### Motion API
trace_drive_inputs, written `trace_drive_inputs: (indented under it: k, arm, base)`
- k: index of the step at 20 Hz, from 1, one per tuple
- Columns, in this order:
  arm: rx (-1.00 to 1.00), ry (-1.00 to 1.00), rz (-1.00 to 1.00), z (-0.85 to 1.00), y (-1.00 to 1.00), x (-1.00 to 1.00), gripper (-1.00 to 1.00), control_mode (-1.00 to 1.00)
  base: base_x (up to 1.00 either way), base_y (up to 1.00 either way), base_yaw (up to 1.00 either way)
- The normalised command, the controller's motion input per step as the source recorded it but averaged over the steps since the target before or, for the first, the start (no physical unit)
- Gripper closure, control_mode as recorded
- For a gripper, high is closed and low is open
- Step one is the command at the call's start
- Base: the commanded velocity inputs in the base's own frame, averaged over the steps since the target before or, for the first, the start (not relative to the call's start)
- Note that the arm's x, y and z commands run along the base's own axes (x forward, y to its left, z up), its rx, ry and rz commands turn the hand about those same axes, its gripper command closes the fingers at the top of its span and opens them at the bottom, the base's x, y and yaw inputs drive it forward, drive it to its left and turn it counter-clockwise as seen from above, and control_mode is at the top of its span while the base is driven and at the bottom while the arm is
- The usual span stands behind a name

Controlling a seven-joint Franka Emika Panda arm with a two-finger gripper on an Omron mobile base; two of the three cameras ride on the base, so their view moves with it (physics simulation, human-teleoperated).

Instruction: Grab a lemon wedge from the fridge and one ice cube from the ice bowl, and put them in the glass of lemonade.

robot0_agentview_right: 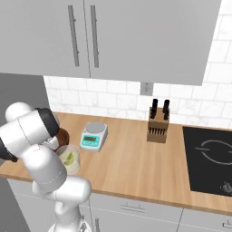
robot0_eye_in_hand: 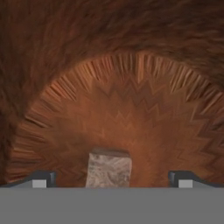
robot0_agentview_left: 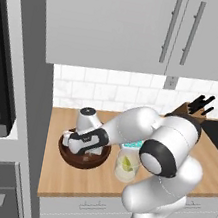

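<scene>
One ice cube [robot0_eye_in_hand: 108, 169] lies on the floor of the ice bowl [robot0_eye_in_hand: 131, 65], and the hand view looks straight down onto it: the pale, translucent block sits between the two dark fingertips [robot0_eye_in_hand: 41, 178] of the tool [robot0_eye_in_hand: 111, 180], closer to the left one than the right, with bare brown wood showing on either side, so neither tip touches it. The tips stand wide apart, nothing clamped between them. From the left base view, the tool [robot0_agentview_left: 77, 143] is lowered into the ice bowl [robot0_agentview_left: 82, 160], which rests on the wooden worktop [robot0_agentview_left: 93, 179] near its left end; the white hand hides most of the bowl's inside, so the cube itself cannot be made out there. The glass of lemonade [robot0_agentview_left: 127, 166] stands just to the right of the bowl, and a yellow-green lemon wedge [robot0_agentview_left: 128, 164] floats in its pale liquid. The right base view shows the same glass of lemonade [robot0_agentview_right: 69, 159] with the lemon wedge [robot0_agentview_right: 69, 158] inside, partly behind the arm, and a sliver of the ice bowl [robot0_agentview_right: 63, 135] beyond it. Further along the worktop sit a small kitchen scale [robot0_agentview_right: 94, 135] and a knife block [robot0_agentview_right: 158, 127], well apart from the bowl.
</scene>
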Motion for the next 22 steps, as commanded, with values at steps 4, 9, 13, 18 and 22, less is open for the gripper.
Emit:
trace_drive_inputs:
  k: [4,9,13,18,22]
  arm:
    - [0.00,0.00,0.00,-0.26,0.00,0.00,-1.00,-1.00]
    - [0.00,-0.01,0.00,-0.09,0.00,0.01,-1.00,-1.00]
    - [0.00,0.00,0.00,0.00,0.00,0.03,-1.00,-1.00]
    - [0.00,0.00,0.00,0.00,0.00,0.06,-1.00,-1.00]
    - [0.00,0.00,0.00,0.00,0.00,0.03,-1.00,-1.00]
  base:
    - [0.00,0.00,0.00]
    - [0.00,0.00,0.00]
    - [0.00,0.00,0.00]
    - [0.00,0.00,0.00]
    - [0.00,0.00,0.00]
